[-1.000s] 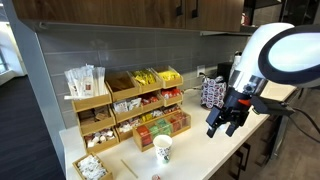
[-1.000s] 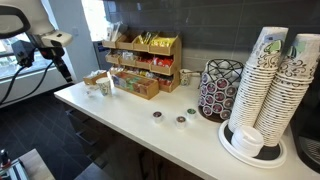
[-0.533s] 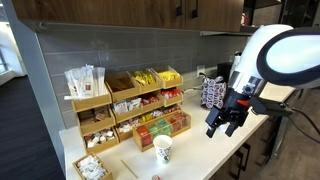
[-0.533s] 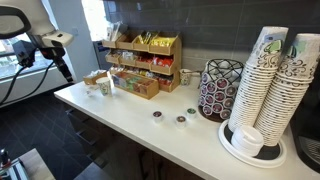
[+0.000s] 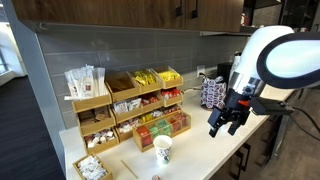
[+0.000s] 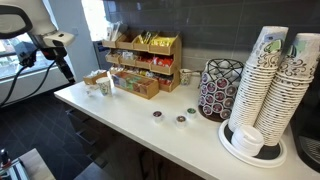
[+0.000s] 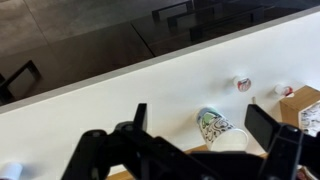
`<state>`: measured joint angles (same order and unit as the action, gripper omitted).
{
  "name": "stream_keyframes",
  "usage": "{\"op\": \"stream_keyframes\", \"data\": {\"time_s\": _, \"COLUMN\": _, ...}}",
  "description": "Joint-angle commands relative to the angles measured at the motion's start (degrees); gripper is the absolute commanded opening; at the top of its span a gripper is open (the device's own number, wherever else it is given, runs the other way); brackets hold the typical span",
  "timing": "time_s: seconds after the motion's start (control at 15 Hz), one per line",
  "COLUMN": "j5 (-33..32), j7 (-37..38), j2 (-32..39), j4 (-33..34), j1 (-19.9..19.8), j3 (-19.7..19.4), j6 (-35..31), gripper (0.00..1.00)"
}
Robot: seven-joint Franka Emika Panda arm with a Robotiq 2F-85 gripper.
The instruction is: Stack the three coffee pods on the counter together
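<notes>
Three coffee pods, tiny white cups with dark tops, sit close together on the pale counter [image 6: 115,108]: one [image 6: 157,114] a little apart, the second [image 6: 181,120] and third [image 6: 192,116] side by side. My gripper [image 6: 64,70] hangs in the air above the counter's far end, well away from them. It also shows in an exterior view [image 5: 226,122] above the counter [image 5: 200,150]. In the wrist view my gripper [image 7: 200,115] is open and empty, high above the counter [image 7: 90,100]. I cannot make out the pods in that view.
A white paper cup with a green mark [image 5: 162,150] [image 7: 215,128] stands below the gripper, beside a small white round thing with a reddish top [image 7: 241,83]. Wooden snack racks [image 6: 145,65], a pod carousel [image 6: 220,88] and tall cup stacks [image 6: 270,85] line the back.
The gripper has shifted very slightly sideways in an exterior view. The pods have not moved.
</notes>
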<state>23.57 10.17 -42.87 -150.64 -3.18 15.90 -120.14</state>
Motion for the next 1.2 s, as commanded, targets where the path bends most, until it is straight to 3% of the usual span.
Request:
{"op": "stream_keyframes", "data": {"time_s": 0.0, "j5": -9.52, "j7": 1.33, "j2": 5.52, "j4": 1.48, "j1": -0.61, "j3": -2.7, "j6": -2.18, "gripper": 1.0}}
{"op": "stream_keyframes", "data": {"time_s": 0.53, "j5": -29.18, "j7": 0.45, "j2": 21.03, "j4": 7.18, "j1": -4.29, "j3": -8.09, "j6": -12.92, "gripper": 1.0}}
{"op": "stream_keyframes", "data": {"time_s": 0.8, "j5": -32.63, "j7": 0.55, "j2": 27.15, "j4": 8.0, "j1": -6.03, "j3": -12.77, "j6": -23.83, "gripper": 1.0}}
{"op": "stream_keyframes", "data": {"time_s": 0.93, "j5": -30.93, "j7": 1.04, "j2": 29.17, "j4": 7.72, "j1": -6.61, "j3": -15.52, "j6": -28.37, "gripper": 1.0}}
{"op": "stream_keyframes", "data": {"time_s": 1.0, "j5": -31.12, "j7": 0.58, "j2": 26.65, "j4": 6.97, "j1": -5.29, "j3": -14.82, "j6": -25.54, "gripper": 1.0}}
{"op": "stream_keyframes", "data": {"time_s": 1.13, "j5": -31.01, "j7": 0.48, "j2": 28.47, "j4": 7.19, "j1": -5.93, "j3": -16.33, "j6": -27.7, "gripper": 1.0}}
